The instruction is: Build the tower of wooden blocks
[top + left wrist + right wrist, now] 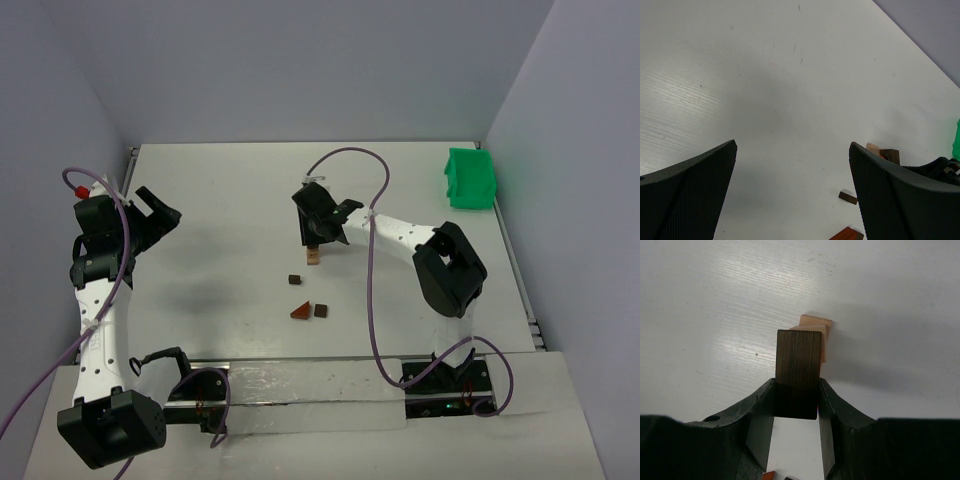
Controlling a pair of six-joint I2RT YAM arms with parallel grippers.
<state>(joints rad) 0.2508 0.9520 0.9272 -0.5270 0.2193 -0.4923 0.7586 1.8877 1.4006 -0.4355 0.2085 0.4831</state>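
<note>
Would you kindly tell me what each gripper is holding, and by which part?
The right gripper holds a dark brown rectangular wooden block by its near end, pinched across its long sides. The left gripper is open and holds nothing.

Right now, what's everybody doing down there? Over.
Right fingers shut on dark block, by tan stack. Left fingers open, empty. Nothing in the way.

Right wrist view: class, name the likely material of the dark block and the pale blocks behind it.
Dark block: wood, perhaps stained dark brown, matte; fine straight grain lines show. Pale blocks: probably bare light wood, matte tan; grain too faint to confirm.
</note>
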